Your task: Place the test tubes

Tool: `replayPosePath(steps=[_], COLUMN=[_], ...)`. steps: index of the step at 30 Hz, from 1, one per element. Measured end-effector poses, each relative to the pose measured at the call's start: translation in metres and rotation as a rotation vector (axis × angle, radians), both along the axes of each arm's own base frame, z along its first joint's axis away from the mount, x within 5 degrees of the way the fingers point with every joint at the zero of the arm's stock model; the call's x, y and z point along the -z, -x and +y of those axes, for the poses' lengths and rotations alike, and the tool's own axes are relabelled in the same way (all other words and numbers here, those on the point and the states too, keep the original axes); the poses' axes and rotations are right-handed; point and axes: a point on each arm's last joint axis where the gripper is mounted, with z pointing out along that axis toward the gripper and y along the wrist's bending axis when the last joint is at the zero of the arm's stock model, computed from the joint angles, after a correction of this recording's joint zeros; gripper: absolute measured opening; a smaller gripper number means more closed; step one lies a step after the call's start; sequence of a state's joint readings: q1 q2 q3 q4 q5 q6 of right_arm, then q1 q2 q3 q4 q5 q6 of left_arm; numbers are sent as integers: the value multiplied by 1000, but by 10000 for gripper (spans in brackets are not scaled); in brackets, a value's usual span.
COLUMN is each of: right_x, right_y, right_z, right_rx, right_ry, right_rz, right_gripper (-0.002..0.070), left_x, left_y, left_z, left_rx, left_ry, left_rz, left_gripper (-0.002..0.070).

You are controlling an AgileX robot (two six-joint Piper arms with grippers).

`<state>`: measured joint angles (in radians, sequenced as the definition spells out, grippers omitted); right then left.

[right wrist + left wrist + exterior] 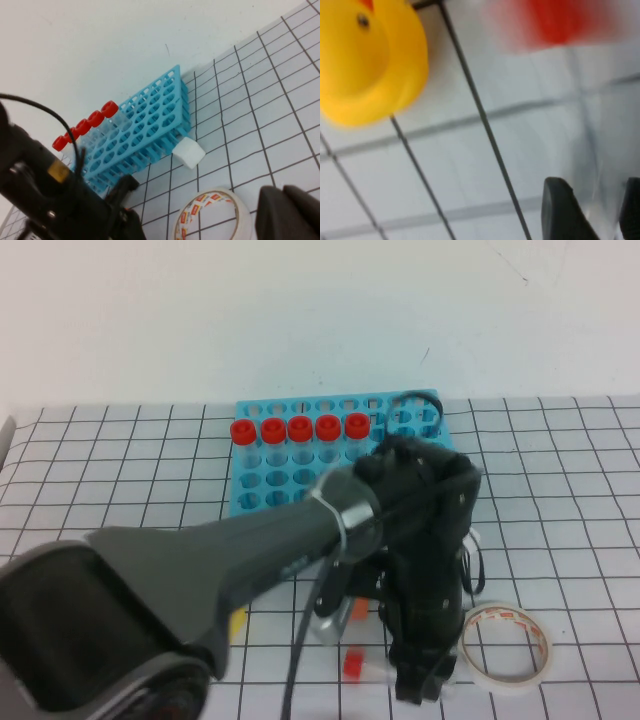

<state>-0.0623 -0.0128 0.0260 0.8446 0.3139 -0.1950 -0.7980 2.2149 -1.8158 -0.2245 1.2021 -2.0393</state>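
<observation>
Left gripper [595,184]: hung low over lying test tube [352,665], fingers [561,210] either side, couldn't tell if pinched | right gripper [286,210]: pressed together near tape roll [196,205] | rack [255,502]: held five tubes [301,428]

Your rack [255,490] is smooth blue plastic, holding clear tubes [272,455] with shiny red plastic caps [300,428]. It sits on a smooth white gridded table cover [560,470] with a faint sheen. The yellow duck [365,60] looks glossy, rubber or plastic, the tape roll [508,612] is pale printed film, and the left arm's shell [200,550] is matt grey plastic.
</observation>
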Motion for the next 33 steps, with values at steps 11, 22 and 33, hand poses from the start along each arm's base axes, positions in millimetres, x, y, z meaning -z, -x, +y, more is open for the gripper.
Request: replayPosePath(steps=[11, 22, 33], right_x=[0, 0, 0], right_y=[0, 0, 0], right_z=[0, 0, 0], right_rx=[-3, -5, -5], right_ry=[9, 7, 5], right_rz=[-4, -6, -6], right_gripper=[-1, -1, -1], left_x=[14, 13, 13], left_y=[-3, -16, -15], left_z=[3, 16, 14], left_rx=[205, 977, 1875], left_ry=[-36, -138, -15], left_rz=[-32, -204, -232], left_gripper=[216, 216, 216])
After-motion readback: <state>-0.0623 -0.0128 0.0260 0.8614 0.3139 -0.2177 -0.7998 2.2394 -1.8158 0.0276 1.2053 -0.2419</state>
